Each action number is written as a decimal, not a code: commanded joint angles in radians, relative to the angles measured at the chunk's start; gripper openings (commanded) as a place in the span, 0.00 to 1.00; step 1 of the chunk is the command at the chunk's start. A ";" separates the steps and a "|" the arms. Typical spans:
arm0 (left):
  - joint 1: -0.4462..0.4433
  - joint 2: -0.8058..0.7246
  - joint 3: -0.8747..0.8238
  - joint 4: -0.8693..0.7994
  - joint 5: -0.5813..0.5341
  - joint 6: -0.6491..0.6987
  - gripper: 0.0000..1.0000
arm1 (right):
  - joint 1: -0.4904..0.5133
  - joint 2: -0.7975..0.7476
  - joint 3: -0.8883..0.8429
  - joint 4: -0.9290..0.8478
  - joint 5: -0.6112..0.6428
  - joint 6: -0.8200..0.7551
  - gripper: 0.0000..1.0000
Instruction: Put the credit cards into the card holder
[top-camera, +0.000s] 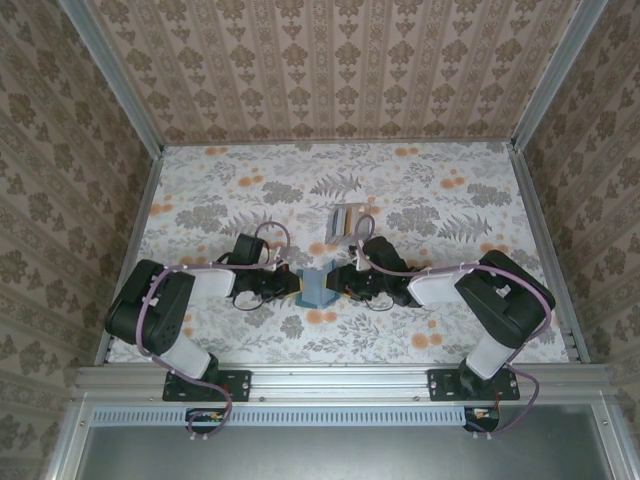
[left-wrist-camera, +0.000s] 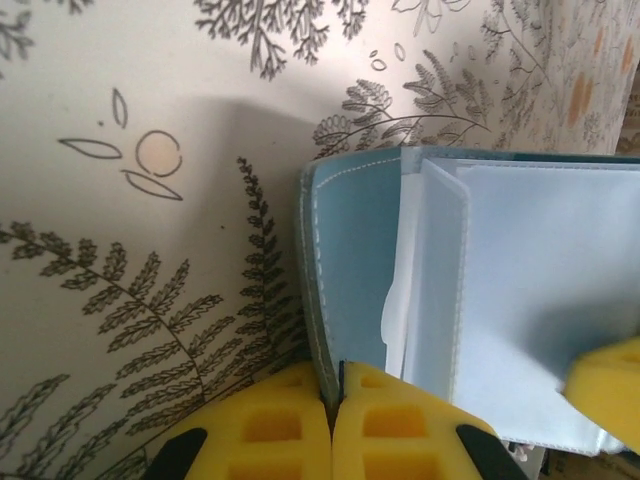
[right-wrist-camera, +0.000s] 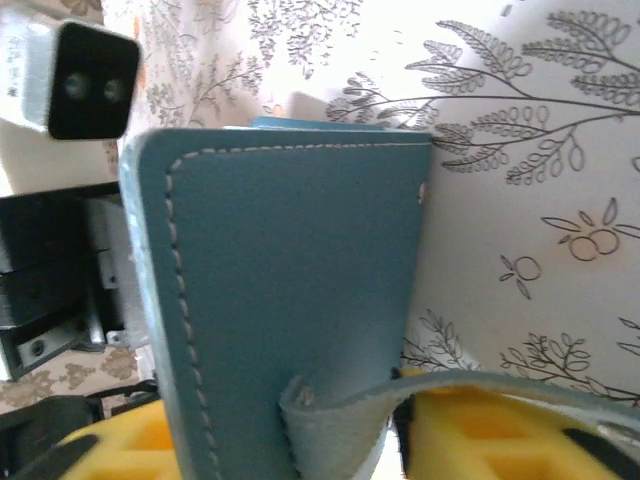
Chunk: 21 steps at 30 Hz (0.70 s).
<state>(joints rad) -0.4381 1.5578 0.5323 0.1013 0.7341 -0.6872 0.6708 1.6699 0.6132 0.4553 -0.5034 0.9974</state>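
Observation:
A teal folding wallet (top-camera: 318, 288) stands between my two grippers at the table's middle. My left gripper (left-wrist-camera: 336, 392) is shut on the edge of its cover (left-wrist-camera: 345, 260), and pale inner pockets (left-wrist-camera: 520, 300) show beside it. My right gripper (right-wrist-camera: 285, 440) straddles the stitched outer cover (right-wrist-camera: 290, 270) with its jaws apart, and a gap shows at the right finger (right-wrist-camera: 500, 430). A thin brighter blue edge (right-wrist-camera: 310, 123), perhaps a credit card, peeks over the wallet's top. The clear card holder (top-camera: 347, 220) stands just behind, with a yellowish strip (top-camera: 343, 230) in it.
Patterned walls enclose the floral table (top-camera: 200, 200) on three sides. The left arm's wrist camera (right-wrist-camera: 70, 85) sits close to the wallet's left side. The wallet's strap tab (right-wrist-camera: 400, 400) curls out across my right gripper.

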 joint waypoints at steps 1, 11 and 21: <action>-0.002 -0.046 0.004 -0.034 0.009 0.012 0.08 | 0.006 0.027 0.010 -0.044 0.027 -0.015 0.36; 0.011 -0.127 -0.022 0.008 0.024 -0.052 0.35 | 0.006 0.027 -0.013 -0.013 0.032 -0.003 0.20; 0.008 -0.125 -0.029 0.102 0.079 -0.082 0.40 | 0.006 0.047 -0.018 0.010 0.022 -0.010 0.12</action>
<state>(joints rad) -0.4305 1.4422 0.5133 0.1631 0.7731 -0.7525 0.6724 1.7000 0.6067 0.4461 -0.4824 0.9951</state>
